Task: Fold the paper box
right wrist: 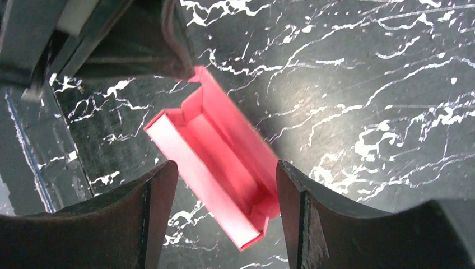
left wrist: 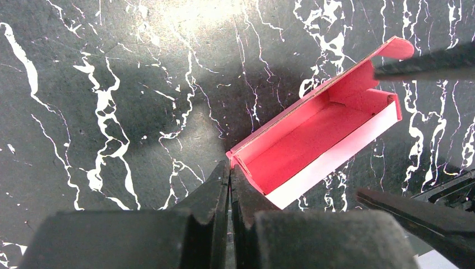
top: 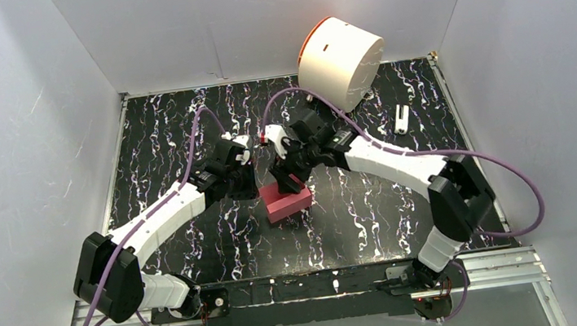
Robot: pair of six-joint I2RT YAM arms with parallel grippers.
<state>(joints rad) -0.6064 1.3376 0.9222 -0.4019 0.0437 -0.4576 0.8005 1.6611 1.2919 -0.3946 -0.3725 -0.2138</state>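
Note:
The paper box (top: 287,202) is pink-red, a small open tray with one long flap standing up, near the middle of the black marbled table. In the left wrist view the box (left wrist: 313,140) lies diagonally and my left gripper (left wrist: 229,168) is shut, pinching its near end corner. In the right wrist view the box (right wrist: 213,151) sits between the wide-open jaws of my right gripper (right wrist: 224,168), which straddles the other end without gripping it. The right fingers (left wrist: 425,64) show either side of that far end in the left wrist view. Both grippers (top: 251,185) meet over the box.
A large white cylinder with an orange rim (top: 339,60) lies at the back right. A small white object (top: 402,119) lies on the table (top: 168,144) to its right. White walls close in the left, back and right sides.

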